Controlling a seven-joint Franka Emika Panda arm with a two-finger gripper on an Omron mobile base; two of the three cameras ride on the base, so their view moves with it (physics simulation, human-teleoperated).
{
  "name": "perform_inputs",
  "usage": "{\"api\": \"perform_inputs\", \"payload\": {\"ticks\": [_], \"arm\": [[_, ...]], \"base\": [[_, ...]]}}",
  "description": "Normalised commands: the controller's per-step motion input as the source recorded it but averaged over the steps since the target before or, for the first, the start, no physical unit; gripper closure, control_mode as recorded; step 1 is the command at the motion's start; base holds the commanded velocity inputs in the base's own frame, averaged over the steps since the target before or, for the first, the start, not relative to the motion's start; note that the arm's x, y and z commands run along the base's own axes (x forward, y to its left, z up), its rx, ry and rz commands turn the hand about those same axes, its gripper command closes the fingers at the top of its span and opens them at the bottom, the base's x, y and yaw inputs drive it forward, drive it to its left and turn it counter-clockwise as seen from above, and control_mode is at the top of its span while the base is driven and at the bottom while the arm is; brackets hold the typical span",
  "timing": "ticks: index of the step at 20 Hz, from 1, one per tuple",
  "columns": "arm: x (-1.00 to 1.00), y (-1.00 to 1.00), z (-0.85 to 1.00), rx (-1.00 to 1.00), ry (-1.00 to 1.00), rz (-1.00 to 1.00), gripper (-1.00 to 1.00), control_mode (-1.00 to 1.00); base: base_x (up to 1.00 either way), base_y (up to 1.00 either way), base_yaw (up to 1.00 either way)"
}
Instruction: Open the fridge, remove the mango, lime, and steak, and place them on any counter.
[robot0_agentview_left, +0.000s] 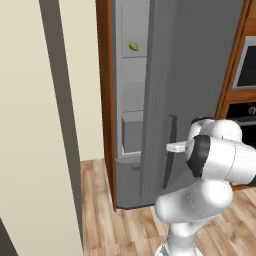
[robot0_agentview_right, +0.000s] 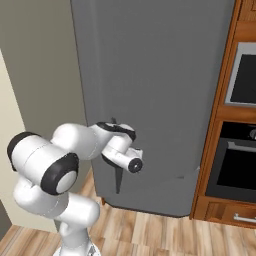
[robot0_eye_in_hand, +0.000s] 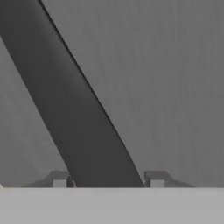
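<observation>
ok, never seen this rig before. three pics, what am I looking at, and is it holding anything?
It is a rendered kitchen with a white robot arm on a base that drives. Two pictures come from cameras on that base, behind the arm to its left and right. The third looks along the gripper itself. The arm reaches to a tall grey fridge whose door stands partly open. The dark handle runs between the two fingertips, so the gripper sits around it; whether it has clamped yet I cannot tell. Inside, on a high shelf, lies a small yellow-green fruit. A black oven is to the right.
</observation>
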Motion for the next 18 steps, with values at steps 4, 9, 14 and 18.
{"api": "perform_inputs", "payload": {"ticks": [4,9,14,18], "arm": [[-0.48,-0.85,0.78,0.00,-0.09,0.10,1.00,-1.00],[-0.44,-0.52,0.97,-0.03,-0.07,0.13,-1.00,-1.00],[-0.19,-0.45,1.00,-0.07,0.00,0.14,-1.00,-1.00],[-0.44,-0.90,1.00,-0.08,-0.07,0.15,-1.00,-1.00]], "base": [[0.00,0.00,0.00],[0.00,0.00,0.00],[0.00,0.00,0.00],[0.00,0.00,0.00]]}}
